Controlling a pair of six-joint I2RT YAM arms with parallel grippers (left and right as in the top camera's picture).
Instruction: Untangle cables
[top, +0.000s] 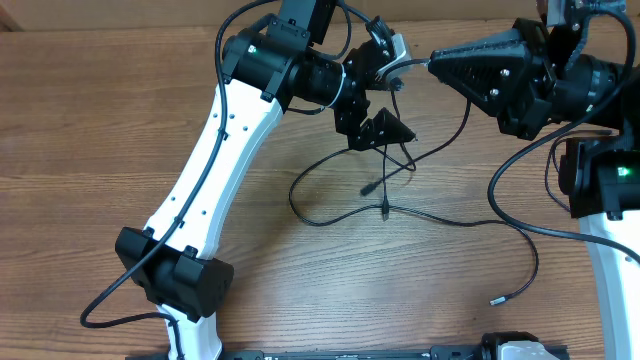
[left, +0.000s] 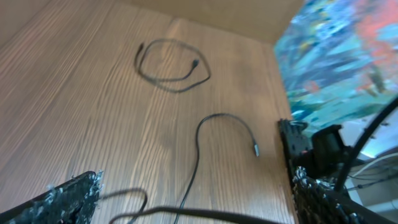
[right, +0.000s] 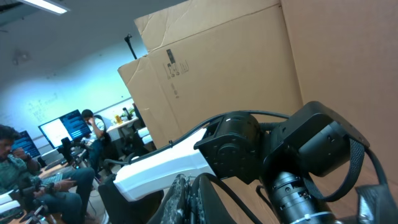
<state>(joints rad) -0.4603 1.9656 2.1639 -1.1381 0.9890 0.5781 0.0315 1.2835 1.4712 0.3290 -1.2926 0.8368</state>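
Thin black cables lie tangled in the middle of the wooden table, with plug ends near the centre and a silver-tipped end at the front right. My left gripper hangs open over the tangle. In the left wrist view its fingers are wide apart and a cable strand crosses between them. A small coiled cable and a curved one lie beyond. My right gripper is raised at the back, shut on a cable that loops out of its fingers.
The left arm slants across the left half of the table. The right arm base stands at the right edge with its thick cable. Cardboard boxes stand behind the table.
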